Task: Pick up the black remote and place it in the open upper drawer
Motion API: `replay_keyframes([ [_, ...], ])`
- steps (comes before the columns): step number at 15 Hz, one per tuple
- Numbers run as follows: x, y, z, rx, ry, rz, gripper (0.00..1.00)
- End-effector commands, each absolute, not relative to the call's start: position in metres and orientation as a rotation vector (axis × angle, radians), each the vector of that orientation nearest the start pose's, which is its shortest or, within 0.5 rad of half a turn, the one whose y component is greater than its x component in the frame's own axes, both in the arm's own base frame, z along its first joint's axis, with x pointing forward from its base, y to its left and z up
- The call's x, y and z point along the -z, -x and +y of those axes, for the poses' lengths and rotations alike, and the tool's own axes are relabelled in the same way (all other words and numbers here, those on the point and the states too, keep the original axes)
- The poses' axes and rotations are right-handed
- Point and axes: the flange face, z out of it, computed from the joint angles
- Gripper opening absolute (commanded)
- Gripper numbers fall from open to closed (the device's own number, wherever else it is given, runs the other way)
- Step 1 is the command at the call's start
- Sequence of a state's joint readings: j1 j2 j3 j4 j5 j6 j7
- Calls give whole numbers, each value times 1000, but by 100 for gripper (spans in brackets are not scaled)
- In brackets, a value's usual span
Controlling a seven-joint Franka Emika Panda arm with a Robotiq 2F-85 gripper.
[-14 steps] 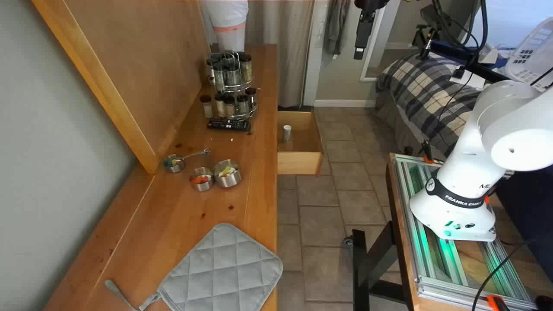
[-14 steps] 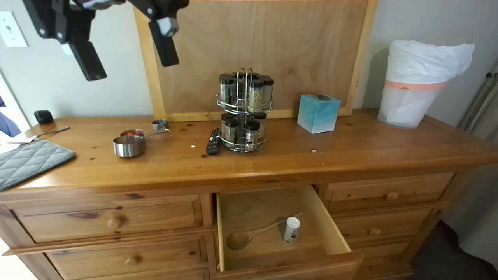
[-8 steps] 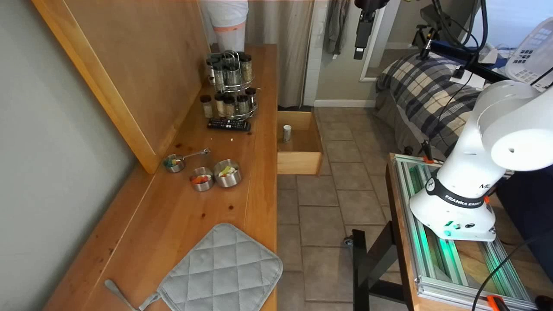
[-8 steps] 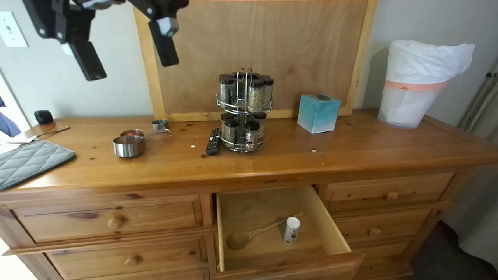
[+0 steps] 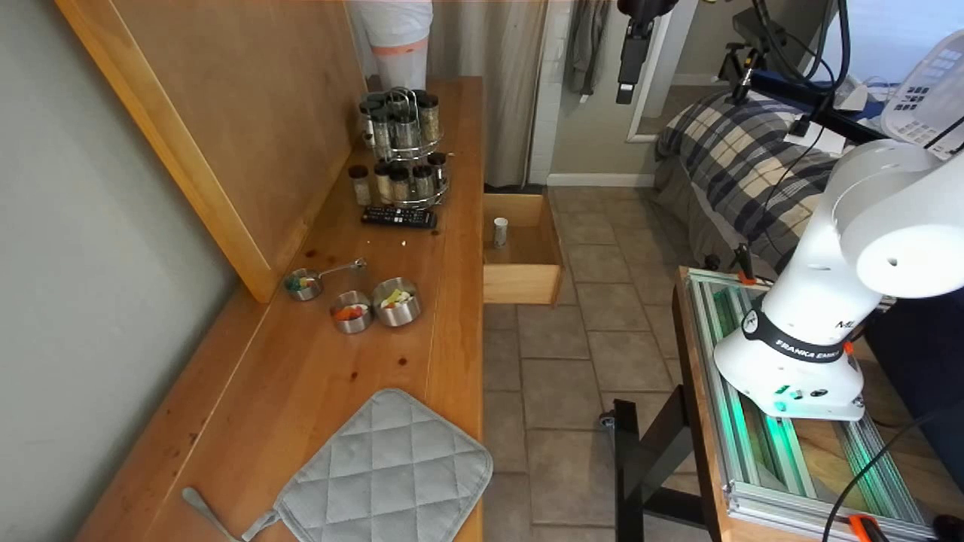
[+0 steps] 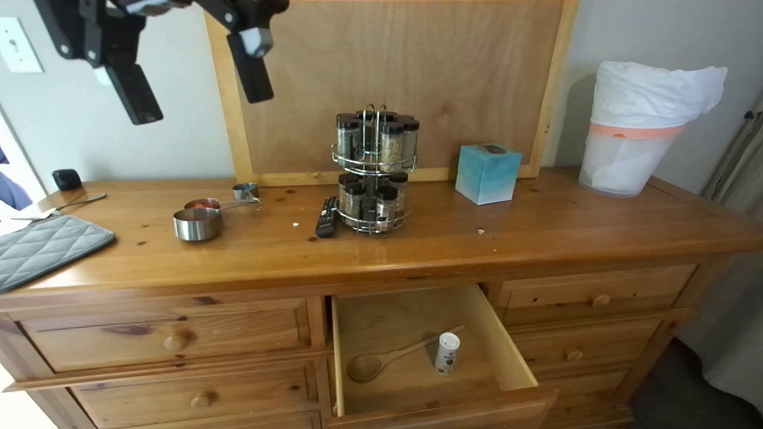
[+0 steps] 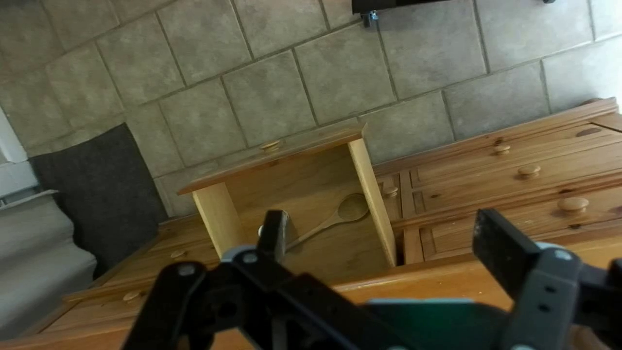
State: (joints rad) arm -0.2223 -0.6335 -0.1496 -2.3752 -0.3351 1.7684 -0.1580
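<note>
The black remote (image 5: pixel 399 217) lies flat on the wooden countertop, close beside the round spice rack. It also shows in an exterior view (image 6: pixel 326 217), just beside the rack's base, and is out of view in the wrist view. The open upper drawer (image 6: pixel 387 316) is pulled out below the countertop edge. It holds a wooden spoon (image 6: pixel 365 367) and a white canister (image 6: pixel 447 353). My gripper (image 6: pixel 202 102) is open and empty, high above the countertop level and apart from the remote. In the wrist view my gripper (image 7: pixel 379 218) has its fingers wide apart, with the drawer (image 7: pixel 374 199) below.
The two-tier spice rack (image 6: pixel 391 143) of dark-lidded jars stands right against the remote. Metal measuring cups (image 5: pixel 397 302) and a grey pot holder (image 5: pixel 392 474) lie along the countertop. A blue tissue box (image 6: pixel 489 174) and a lined white bin (image 6: pixel 632 143) stand past the rack.
</note>
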Motion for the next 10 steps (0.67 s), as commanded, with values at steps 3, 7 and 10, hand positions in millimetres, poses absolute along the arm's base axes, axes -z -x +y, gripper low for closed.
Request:
replay_keyframes([
  [3, -513, -380, -137, -53, 3378, 210, 100],
  [7, -469, -441, -116, 87, 3369, 156, 100],
  [10, -440, -478, -106, 231, 3346, 153, 100],
])
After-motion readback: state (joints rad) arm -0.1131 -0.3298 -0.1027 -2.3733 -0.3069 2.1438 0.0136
